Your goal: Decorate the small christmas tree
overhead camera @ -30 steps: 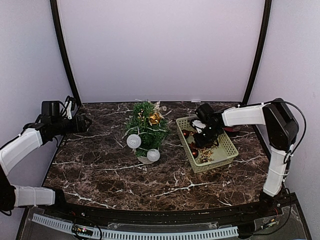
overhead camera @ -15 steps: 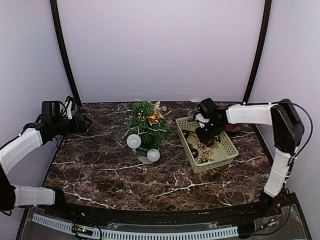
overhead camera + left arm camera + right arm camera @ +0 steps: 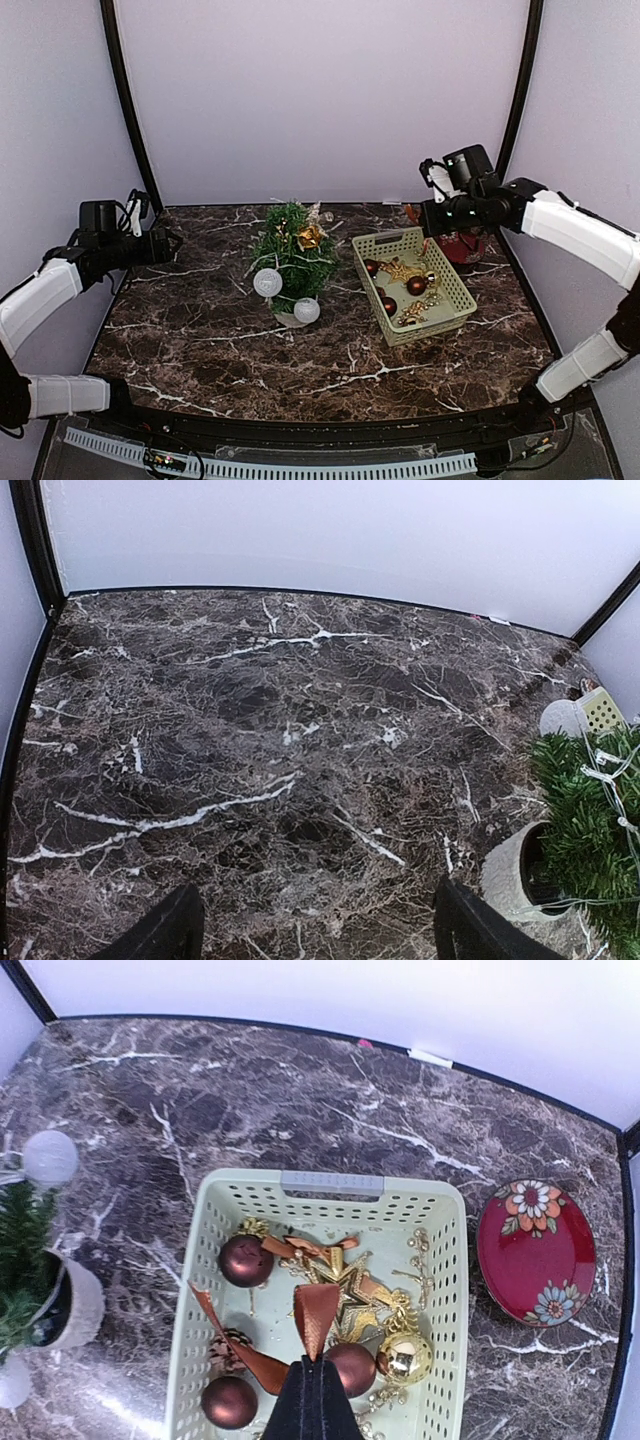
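The small christmas tree (image 3: 290, 250) stands in its white pot (image 3: 505, 870) mid-table, hung with white balls (image 3: 267, 282) and a gold bow (image 3: 310, 237). My right gripper (image 3: 318, 1368) is shut on a brown ribbon (image 3: 316, 1315) and hangs high above the pale green basket (image 3: 330, 1183). In the top view the right gripper (image 3: 428, 212) is over the basket's (image 3: 455, 300) far end. The left gripper (image 3: 318, 932) is open over bare marble left of the tree (image 3: 590, 810), nothing between its fingers (image 3: 165, 935). From above, that left gripper (image 3: 170, 242) is at the table's left edge.
The basket holds dark red balls (image 3: 245, 1260), a gold ball (image 3: 405, 1357), a gold star (image 3: 355, 1295) and a pine cone (image 3: 228, 1350). A red flowered plate (image 3: 535, 1250) lies right of the basket. Grey walls enclose the table on three sides.
The right gripper closed on the ribbon inside the basket, then rose up and back toward the right with it. The left arm has not moved.
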`<state>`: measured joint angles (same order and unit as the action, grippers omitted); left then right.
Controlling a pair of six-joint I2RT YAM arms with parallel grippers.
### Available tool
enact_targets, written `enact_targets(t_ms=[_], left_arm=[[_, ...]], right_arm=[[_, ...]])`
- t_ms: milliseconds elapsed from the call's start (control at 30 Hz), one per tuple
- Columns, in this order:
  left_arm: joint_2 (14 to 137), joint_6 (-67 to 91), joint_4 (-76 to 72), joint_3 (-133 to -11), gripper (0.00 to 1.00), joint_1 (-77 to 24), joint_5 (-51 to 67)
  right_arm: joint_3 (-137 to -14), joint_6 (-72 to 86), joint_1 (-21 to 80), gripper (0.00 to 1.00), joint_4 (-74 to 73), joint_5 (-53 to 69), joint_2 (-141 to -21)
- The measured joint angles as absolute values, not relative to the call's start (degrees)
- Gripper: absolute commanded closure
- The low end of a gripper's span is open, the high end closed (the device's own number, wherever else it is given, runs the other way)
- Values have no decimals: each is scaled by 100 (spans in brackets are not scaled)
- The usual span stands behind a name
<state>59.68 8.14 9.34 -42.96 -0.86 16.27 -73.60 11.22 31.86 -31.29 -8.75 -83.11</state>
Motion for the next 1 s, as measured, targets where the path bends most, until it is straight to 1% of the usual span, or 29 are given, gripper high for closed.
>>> enact_targets(t_ms=[167, 333, 433, 633, 800, 1000], left_arm=[[5907, 819, 893, -4296, 19, -86, 1702], [5876, 821, 878, -4296, 19, -86, 1756], [5824, 821, 864, -4274, 19, -86, 1774], [5771, 843, 858, -4265, 19, -86, 1831], [5760, 867, 851, -4259, 19, -86, 1865], [5688, 880, 836, -4230, 19, -86, 1879]], right_arm=[[-7144, 1234, 3186, 100, -3114, -523, -7422], [-6757, 1363, 3299, 100, -2971, 25, -6893], [-6565, 1507, 3715, 100, -2862, 268, -6667], [-6351, 1931, 5046, 100, -2163, 379, -6313], [-6392, 2023, 6069, 100, -1474, -84, -6635], [-6799, 1776, 6862, 100, -1035, -923, -7808]])
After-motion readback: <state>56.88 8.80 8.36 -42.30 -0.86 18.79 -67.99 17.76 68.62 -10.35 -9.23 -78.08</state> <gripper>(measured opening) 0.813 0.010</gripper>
